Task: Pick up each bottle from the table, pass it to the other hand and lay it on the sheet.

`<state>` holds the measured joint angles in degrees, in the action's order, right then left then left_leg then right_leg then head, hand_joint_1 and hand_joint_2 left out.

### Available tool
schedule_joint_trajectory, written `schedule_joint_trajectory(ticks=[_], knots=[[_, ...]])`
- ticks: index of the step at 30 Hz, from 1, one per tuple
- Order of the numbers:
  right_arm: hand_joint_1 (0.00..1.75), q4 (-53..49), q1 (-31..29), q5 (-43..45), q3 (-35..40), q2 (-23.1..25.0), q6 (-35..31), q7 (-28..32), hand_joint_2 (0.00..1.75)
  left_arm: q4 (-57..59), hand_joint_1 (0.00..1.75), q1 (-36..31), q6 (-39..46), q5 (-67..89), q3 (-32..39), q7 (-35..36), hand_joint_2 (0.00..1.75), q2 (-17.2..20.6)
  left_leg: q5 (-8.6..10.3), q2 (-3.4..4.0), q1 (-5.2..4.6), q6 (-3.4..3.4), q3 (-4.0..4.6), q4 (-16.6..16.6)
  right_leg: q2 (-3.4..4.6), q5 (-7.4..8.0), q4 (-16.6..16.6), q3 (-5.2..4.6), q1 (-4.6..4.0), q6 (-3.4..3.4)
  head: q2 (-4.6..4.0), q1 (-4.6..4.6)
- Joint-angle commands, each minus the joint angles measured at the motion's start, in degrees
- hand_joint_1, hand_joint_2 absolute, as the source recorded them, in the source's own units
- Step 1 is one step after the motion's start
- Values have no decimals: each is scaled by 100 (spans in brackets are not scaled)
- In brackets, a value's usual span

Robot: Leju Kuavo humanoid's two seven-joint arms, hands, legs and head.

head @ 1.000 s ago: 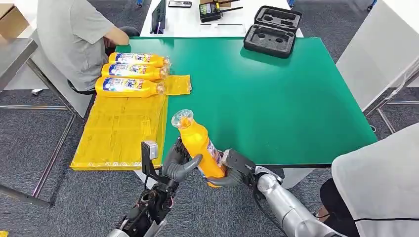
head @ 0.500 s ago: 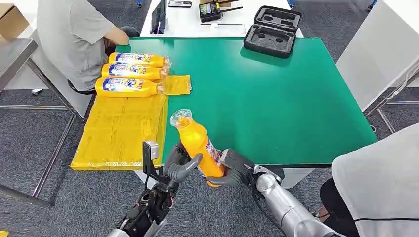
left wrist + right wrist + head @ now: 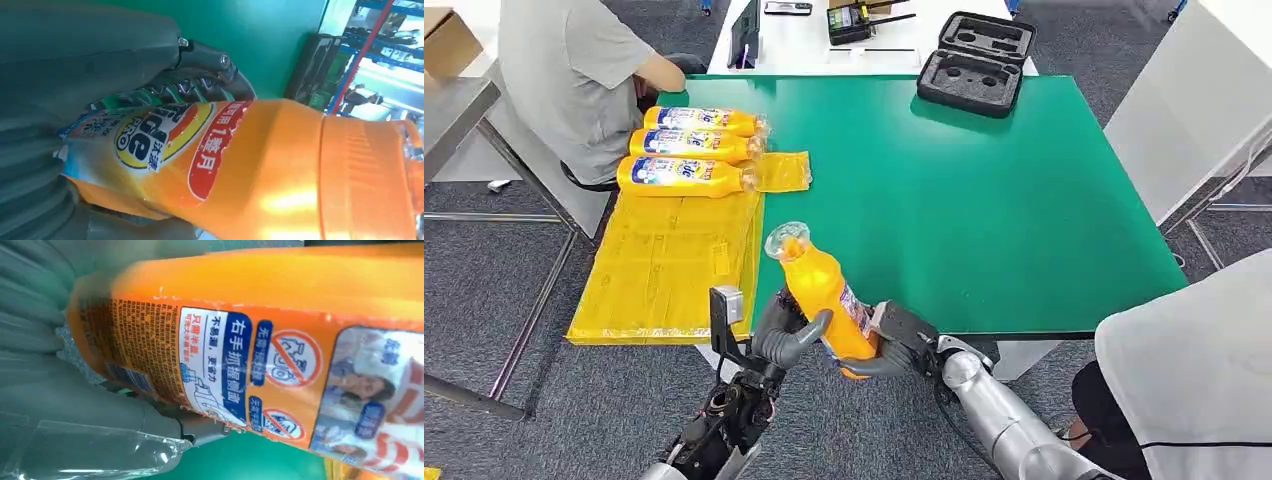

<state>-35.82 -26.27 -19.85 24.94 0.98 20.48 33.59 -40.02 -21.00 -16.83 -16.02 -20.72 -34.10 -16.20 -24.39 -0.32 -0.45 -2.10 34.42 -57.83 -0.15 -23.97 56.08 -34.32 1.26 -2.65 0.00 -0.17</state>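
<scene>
On green table (image 3: pixel 984 200) — yellow sheet (image 3: pixel 664 265) at left edge, grey carpet (image 3: pixel 544 400) below.

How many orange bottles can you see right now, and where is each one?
4. Three lie side by side at the far end of the yellow sheet: far, middle, near. The fourth bottle is held between the left hand and right hand. None looks hidden.

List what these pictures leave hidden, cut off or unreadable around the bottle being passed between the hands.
- Orange bottle base: head view, covered by the left robot hand and right robot hand.
- Which robot hand bears the weight: cannot tell; both wrap it.
- Bottle cap: left wrist view, cut off by the picture's edge.
- Small label print: right wrist view, too small to read.
- Labels of the three bottles on the yellow sheet: head view, too small.
</scene>
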Motion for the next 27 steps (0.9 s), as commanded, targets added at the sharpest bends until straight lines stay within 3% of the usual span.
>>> schedule_joint_trajectory(ticks=[1,2,4,6,12,19,21,25,26,27], knots=[[0,-75,-23,99,-327,-99,-177,-176,175,293,175,-225,-132,-166,76,1,175,49,-6,-1,7,11,-12,-2,-2,-5,-1,14,-8,12,0,0],[0,-133,9,118,-367,-109,-233,-206,0,252,175,-229,-13,-155,88,0,175,60,-4,-6,5,10,-10,0,-6,-5,-1,12,-6,10,0,0],[0,-175,48,155,-415,-133,-246,-193,0,189,175,-255,98,-116,100,-38,175,92,-9,1,9,13,-13,-4,0,-7,0,16,-10,13,0,-2],[0,-347,167,283,-601,-156,-346,-199,0,3,175,-252,934,297,35,-130,175,161,-4,-1,6,10,-8,-1,-2,-3,-2,10,-7,10,0,0],[0,-585,375,359,-835,-252,-418,-262,0,-631,173,-170,2149,1113,34,-171,175,320,-3,-6,8,11,-6,-2,-7,-4,-1,10,-8,11,0,0],[0,-586,404,336,-860,-202,-461,-254,0,-908,171,-94,2276,1254,68,-181,175,352,-1,1,3,7,-5,2,0,-1,-2,5,-4,8,0,0],[0,-702,511,307,-938,-182,-571,-271,0,-1148,161,-75,3382,2075,-43,-520,175,412,-6,8,6,11,-13,1,7,-4,-1,11,-7,11,0,-2],[0,-847,645,307,-1010,-203,-561,-276,0,-1607,161,-86,3804,2531,-72,-389,175,526,-1,-2,4,8,-2,1,-3,-3,0,4,-5,8,0,0],[0,-847,645,307,-1010,-203,-561,-276,175,-1607,154,-86,3804,2531,-72,-389,175,526,-10,2,11,14,-11,-7,0,-9,4,13,-11,14,0,0],[0,-872,694,318,-1047,-181,-532,-257,175,-1476,159,-305,5460,3822,-148,-391,175,617,-5,4,7,11,-8,-1,3,-4,0,8,-7,10,0,-2]])
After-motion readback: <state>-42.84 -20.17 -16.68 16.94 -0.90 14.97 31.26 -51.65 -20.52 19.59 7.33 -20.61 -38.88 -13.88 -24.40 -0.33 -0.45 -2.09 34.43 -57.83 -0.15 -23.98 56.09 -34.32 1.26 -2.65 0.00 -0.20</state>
